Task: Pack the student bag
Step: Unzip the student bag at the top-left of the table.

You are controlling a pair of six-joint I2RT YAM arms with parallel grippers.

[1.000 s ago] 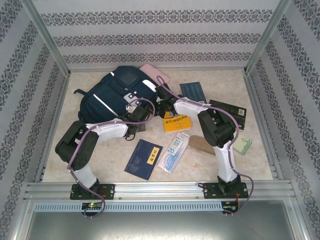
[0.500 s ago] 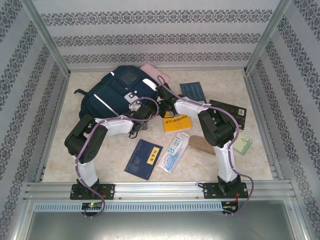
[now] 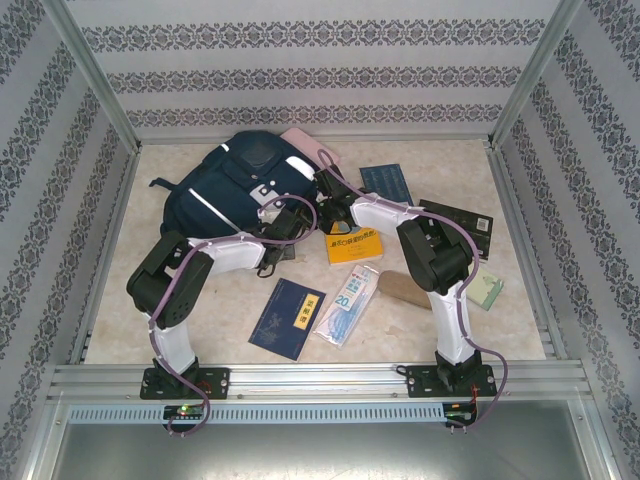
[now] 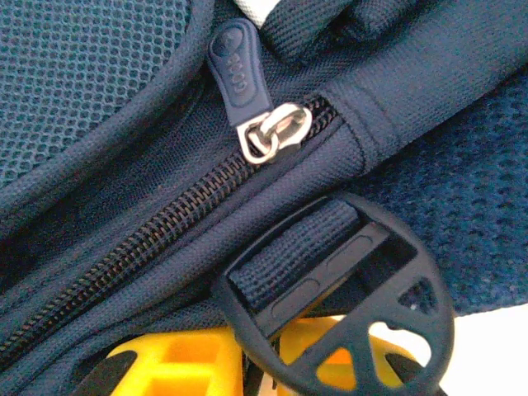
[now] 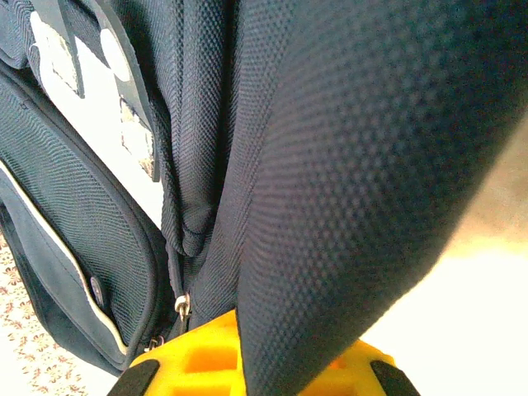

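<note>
While a blue booklet [image 3: 288,318] and a plastic packet [image 3: 345,305] lie by the table's [image 3: 200,320] near edge, both arms reach to the backpack [image 3: 232,185], which lies toward the far left corner. The left gripper [image 4: 247,373] is closing at the seam below the zip pull [image 4: 239,78], not yet clamped on the fabric. The right gripper [image 5: 247,363] pinches a fold of mesh. Soft, limp and light-looking, the bag should sag when lifted; seams and zip pulls offer firmer holds.
</note>
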